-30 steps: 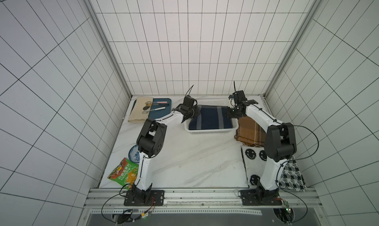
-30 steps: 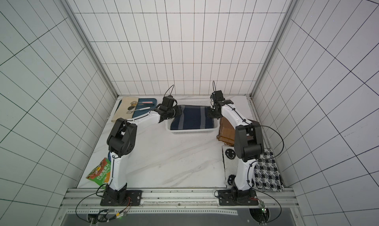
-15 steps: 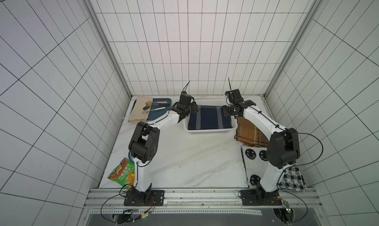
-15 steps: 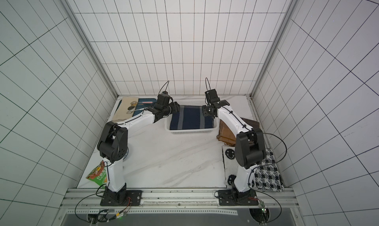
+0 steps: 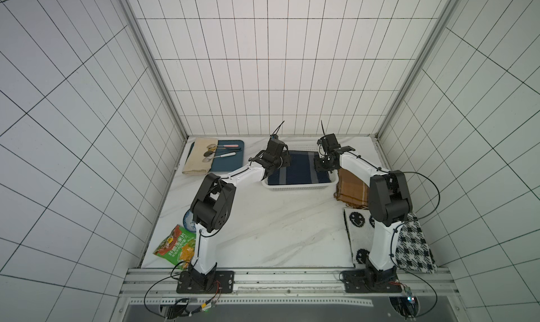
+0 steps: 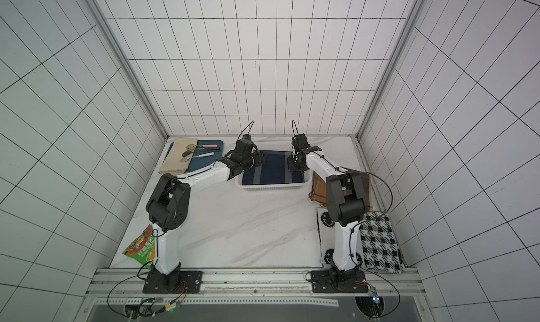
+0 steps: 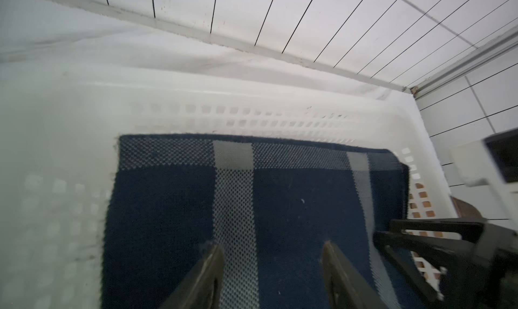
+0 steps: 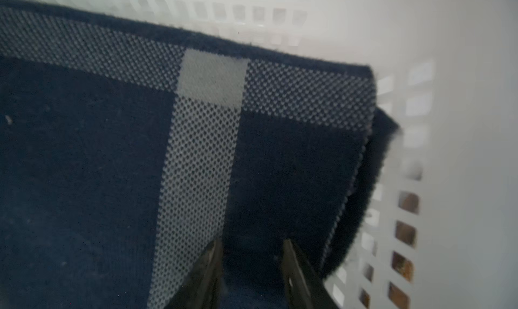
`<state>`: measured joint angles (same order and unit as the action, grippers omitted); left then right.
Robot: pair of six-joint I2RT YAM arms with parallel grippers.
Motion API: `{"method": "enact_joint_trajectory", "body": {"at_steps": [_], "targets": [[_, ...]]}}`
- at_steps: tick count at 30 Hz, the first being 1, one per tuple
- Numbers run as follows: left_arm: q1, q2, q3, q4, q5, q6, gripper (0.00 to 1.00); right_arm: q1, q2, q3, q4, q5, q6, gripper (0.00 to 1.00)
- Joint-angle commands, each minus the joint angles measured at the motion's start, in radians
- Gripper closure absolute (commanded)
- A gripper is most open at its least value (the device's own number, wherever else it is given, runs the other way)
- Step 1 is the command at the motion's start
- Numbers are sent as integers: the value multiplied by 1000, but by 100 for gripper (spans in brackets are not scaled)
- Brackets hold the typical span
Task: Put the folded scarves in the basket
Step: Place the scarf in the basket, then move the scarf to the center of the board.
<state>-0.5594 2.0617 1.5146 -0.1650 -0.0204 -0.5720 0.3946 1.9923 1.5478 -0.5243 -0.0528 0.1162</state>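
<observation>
Lying flat inside the white perforated basket (image 5: 298,186), the folded scarf (image 5: 296,169) shows navy weave crossed by pale grey bands; left jaws spread wide above it, right jaws parted narrower, both empty.

On the white marble table (image 5: 277,227), a dark-teal tray (image 5: 230,164), a beige cloth (image 5: 196,162) and spoons (image 5: 209,154) sit at its far left corner, a green snack bag (image 5: 175,246) and a blue-patterned dish (image 5: 188,218) at its near left — along its right edge lie a brown plaid cloth (image 5: 352,189), a smiley-print cloth (image 5: 358,227) and a checked cloth (image 5: 415,250)
</observation>
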Motion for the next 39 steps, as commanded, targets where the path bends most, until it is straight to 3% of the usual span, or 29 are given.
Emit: {"method": "enact_joint_trajectory", "body": {"at_steps": [1, 5, 11, 19, 25, 31, 36, 39], "targets": [[36, 39, 1, -9, 23, -17, 41, 9, -95, -34, -24, -19, 18, 62], [41, -29, -11, -27, -9, 10, 42, 44, -284, -176, 6, 28, 39, 60], [-27, -202, -73, -21, -6, -7, 40, 152, -525, -394, -74, 160, 77, 60], [-160, -623, -438, 58, -18, -53, 39, 407, -799, -660, -155, 332, 305, 56], [-188, -887, -739, 73, 71, -138, 38, 490, -759, -746, -253, 511, 467, 50], [-224, -1059, -964, 105, 0, -99, 38, 482, -719, -756, -314, 706, 572, 46], [-224, -1046, -1070, 168, 9, -92, 38, 401, -611, -729, -329, 660, 585, 44], [-228, -1039, -1007, 27, 17, -75, 38, 317, -567, -736, -303, 607, 576, 43]]}}
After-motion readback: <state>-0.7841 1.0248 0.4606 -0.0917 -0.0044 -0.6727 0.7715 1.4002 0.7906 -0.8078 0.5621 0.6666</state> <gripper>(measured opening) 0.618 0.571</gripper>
